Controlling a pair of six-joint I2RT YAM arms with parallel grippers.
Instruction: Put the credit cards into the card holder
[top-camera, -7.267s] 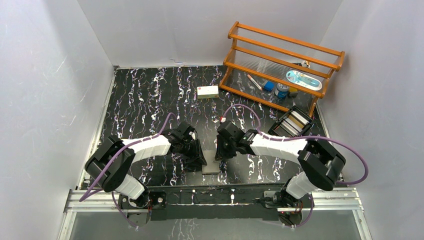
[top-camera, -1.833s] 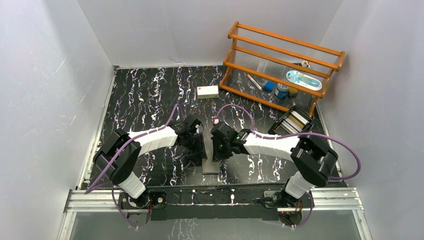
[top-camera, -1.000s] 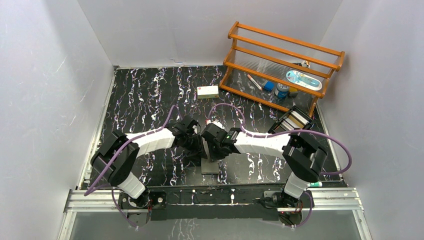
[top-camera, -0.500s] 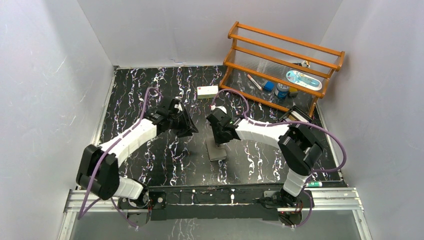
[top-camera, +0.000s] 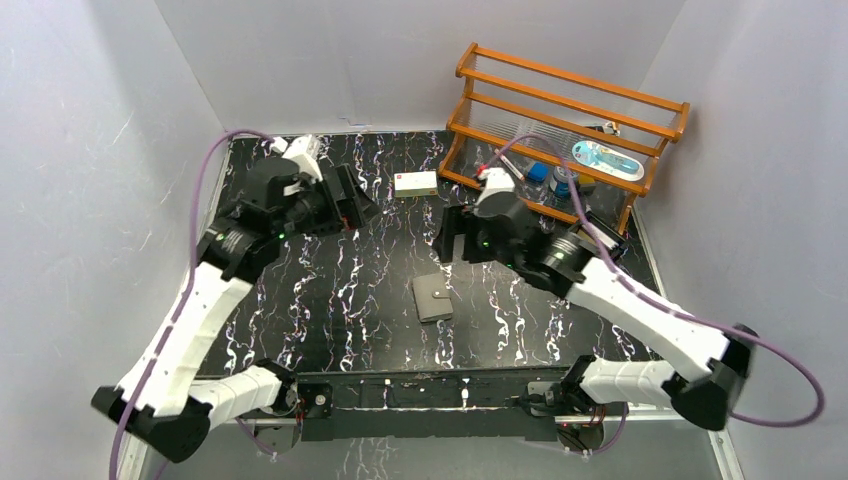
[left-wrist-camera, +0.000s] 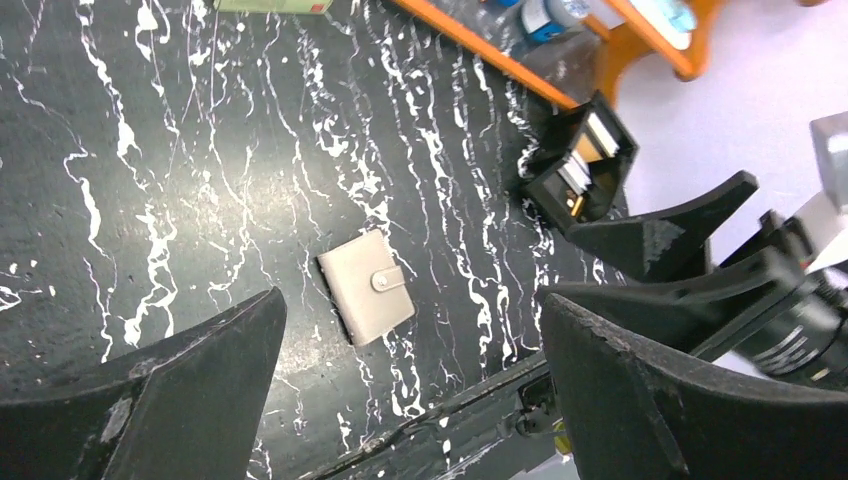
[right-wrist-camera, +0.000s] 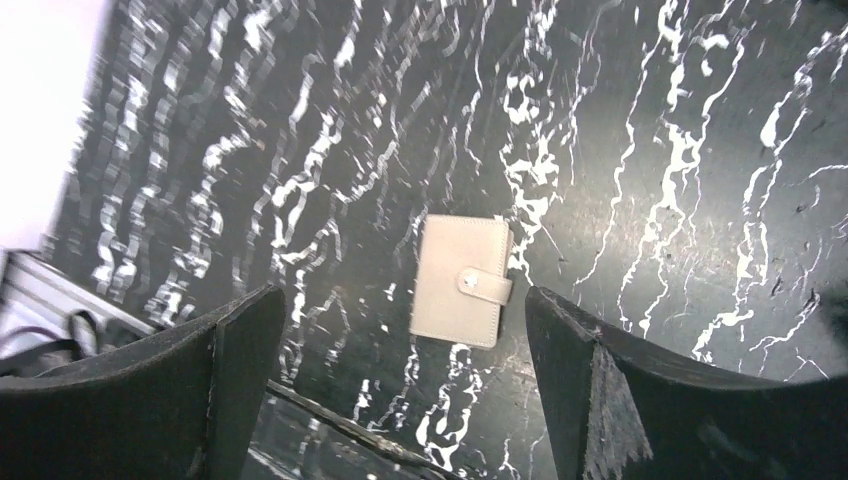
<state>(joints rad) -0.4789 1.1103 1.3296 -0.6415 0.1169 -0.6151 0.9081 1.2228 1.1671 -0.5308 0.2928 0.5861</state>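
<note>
The table (top-camera: 300, 300) is black with white streaks. A wood rack (top-camera: 560, 73) stands at the upper right of the top view. The left arm (top-camera: 190, 310) reaches up to the upper left. The right arm (top-camera: 640, 305) reaches up to the middle. Both are held up above the table.

The left gripper (left-wrist-camera: 410, 300) is wide open and holds nothing. The right gripper (right-wrist-camera: 402, 292) is wide open too, with nothing in it.

A black tray (left-wrist-camera: 580, 170) sits just below the rack, at the right. In the top view the right arm hides part of it. A white box (top-camera: 415, 183) lies near the top middle.

The card holder (top-camera: 432, 298) lies flat on the table, a bit below the middle of the top view, apart from both grippers. It is folded shut with its tab closed. The cards (left-wrist-camera: 572, 178) stand on edge in the tray, well apart from the card holder.
</note>
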